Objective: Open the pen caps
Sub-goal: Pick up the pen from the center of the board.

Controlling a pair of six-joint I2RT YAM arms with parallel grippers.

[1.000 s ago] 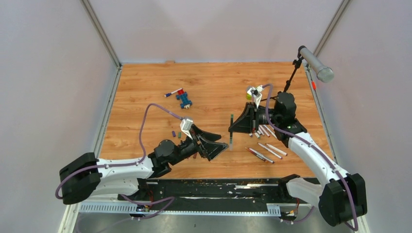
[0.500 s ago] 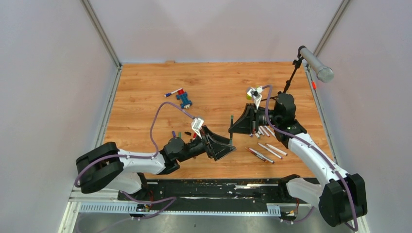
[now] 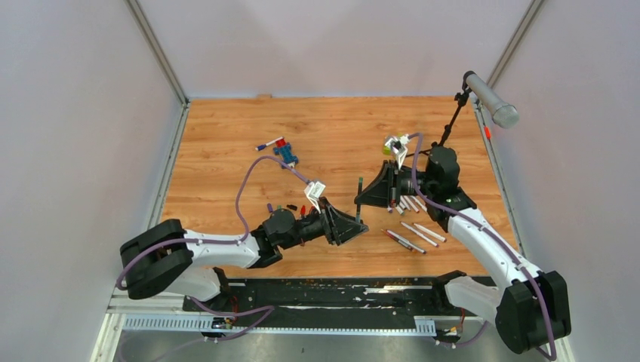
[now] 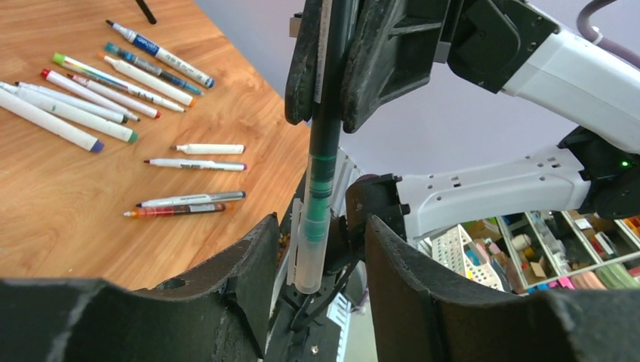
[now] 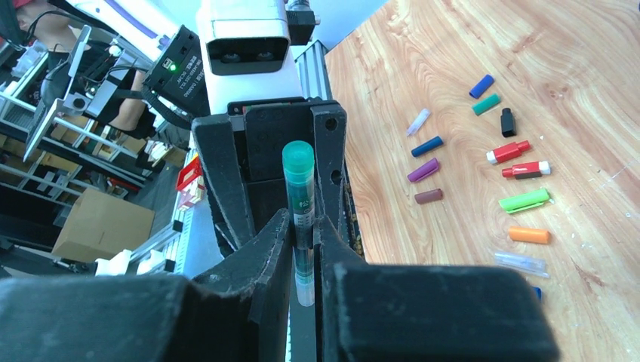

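Observation:
My right gripper [image 3: 363, 197] is shut on a green pen [image 3: 359, 194] and holds it above the table; the right wrist view shows the pen [image 5: 300, 188] pinched between the jaws. The pen's clear cap [image 4: 311, 253] points at my left gripper [image 4: 321, 226]. That gripper is open with the cap between its jaws, not touching. In the top view the left gripper [image 3: 359, 224] sits right below the pen. Several uncapped pens [image 3: 413, 230] lie at the right, also seen in the left wrist view [image 4: 113, 83]. Several loose caps [image 5: 513, 151] lie on the wood, left of centre in the top view [image 3: 290, 209].
A blue-and-red toy brick figure [image 3: 285, 154] with a capped pen [image 3: 266, 145] beside it lies at the back left. A yellow-green block stack [image 3: 389, 145] is behind the right wrist. A black microphone stand [image 3: 453, 121] rises at the back right corner.
My left arm has reached right and forward, bringing its open jaws around the pen's clear cap end. The right arm and the pen have held still.

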